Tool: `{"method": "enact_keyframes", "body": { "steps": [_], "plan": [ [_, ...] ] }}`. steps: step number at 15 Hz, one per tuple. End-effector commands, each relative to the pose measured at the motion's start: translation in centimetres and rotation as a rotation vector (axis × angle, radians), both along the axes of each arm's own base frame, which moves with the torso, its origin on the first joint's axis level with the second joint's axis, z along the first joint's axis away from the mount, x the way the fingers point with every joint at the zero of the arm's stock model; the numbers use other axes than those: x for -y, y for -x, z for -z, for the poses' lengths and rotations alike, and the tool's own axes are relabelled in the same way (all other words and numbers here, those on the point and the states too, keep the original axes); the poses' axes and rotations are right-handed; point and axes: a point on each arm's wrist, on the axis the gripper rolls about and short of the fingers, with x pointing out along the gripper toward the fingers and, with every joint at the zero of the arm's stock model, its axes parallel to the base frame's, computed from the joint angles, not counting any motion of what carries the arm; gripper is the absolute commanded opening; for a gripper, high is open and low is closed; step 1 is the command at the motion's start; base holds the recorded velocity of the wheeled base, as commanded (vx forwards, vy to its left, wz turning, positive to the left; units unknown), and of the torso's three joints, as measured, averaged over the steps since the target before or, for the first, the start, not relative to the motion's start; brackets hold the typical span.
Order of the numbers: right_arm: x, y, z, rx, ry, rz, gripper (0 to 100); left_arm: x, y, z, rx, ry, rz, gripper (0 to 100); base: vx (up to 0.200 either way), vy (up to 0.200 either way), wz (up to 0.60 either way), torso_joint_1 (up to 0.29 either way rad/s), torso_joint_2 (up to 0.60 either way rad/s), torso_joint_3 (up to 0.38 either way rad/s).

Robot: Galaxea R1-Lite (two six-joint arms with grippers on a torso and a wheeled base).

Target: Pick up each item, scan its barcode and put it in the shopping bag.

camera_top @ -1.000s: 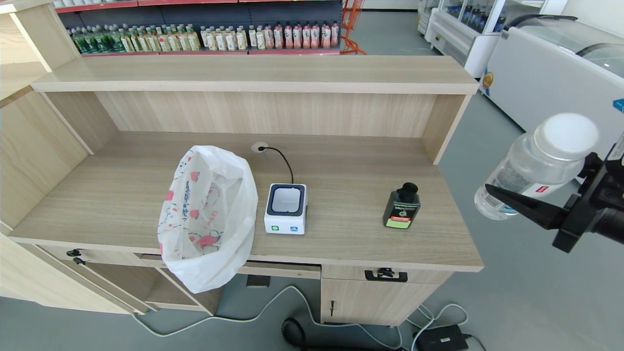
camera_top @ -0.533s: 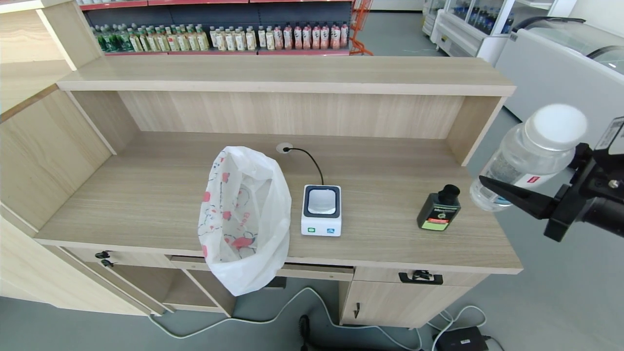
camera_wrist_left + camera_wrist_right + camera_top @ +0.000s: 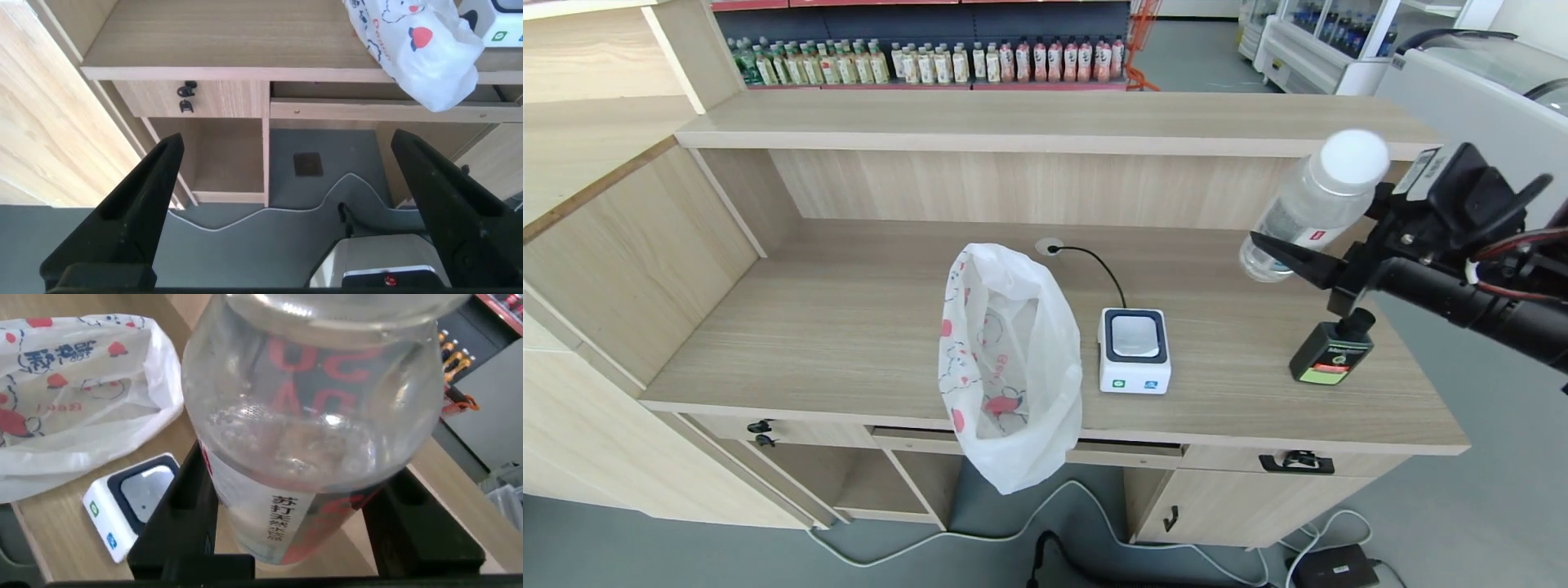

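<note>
My right gripper (image 3: 1327, 245) is shut on a clear water bottle (image 3: 1311, 204) with a white cap, held in the air above the counter's right end. In the right wrist view the water bottle (image 3: 315, 441) sits between the black fingers (image 3: 188, 510). Below it a small dark bottle (image 3: 1330, 354) with a black cap stands on the counter. The white barcode scanner (image 3: 1134, 349) sits mid-counter, its cable running to a hole behind it. Left of the scanner the white printed shopping bag (image 3: 1010, 359) stands open, sagging over the front edge. My left gripper (image 3: 286, 212) is open, low in front of the counter.
The wooden counter (image 3: 849, 318) has a raised back shelf (image 3: 1045, 122) and side walls. Drawers and an open compartment (image 3: 216, 155) lie under it, with cables on the grey floor. Drink shelves and freezers stand in the room behind.
The camera has swung, shifting the whole scene to the right. My right gripper has carried the water bottle in over the counter's right end.
</note>
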Motion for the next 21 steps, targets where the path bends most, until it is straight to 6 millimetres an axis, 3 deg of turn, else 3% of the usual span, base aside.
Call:
{"method": "enact_keyframes", "body": {
  "steps": [1, 5, 9, 12, 21],
  "plan": [
    [-0.4, -5.1, 2.8, -0.043, 0.027, -0.060, 0, 0.0, 0.0, 0.0, -0.001, 0.000, 0.000, 100, 0.000, 0.000, 0.00, 0.000, 0.00, 0.000],
    [-1.1, -8.9, 4.3, 0.001, 0.045, -0.188, 0, 0.0, 0.0, 0.0, -0.001, 0.000, 0.000, 100, 0.000, 0.000, 0.00, 0.000, 0.00, 0.000],
    [0.1, -10.9, 6.5, 0.004, 0.057, -0.215, 0, 0.0, 0.0, 0.0, -0.001, 0.000, 0.000, 100, 0.000, 0.000, 0.00, 0.000, 0.00, 0.000],
    [0.5, -11.8, 8.4, 0.015, 0.061, -0.234, 0, 0.0, 0.0, 0.0, -0.001, -0.001, 0.000, 100, 0.000, 0.000, 0.00, 0.000, 0.00, 0.000],
    [-0.8, -12.4, 9.1, -0.010, 0.040, -0.271, 0, 0.0, 0.0, 0.0, -0.001, -0.001, 0.000, 100, 0.000, 0.000, 0.00, 0.000, 0.00, 0.000]
  ]
}}
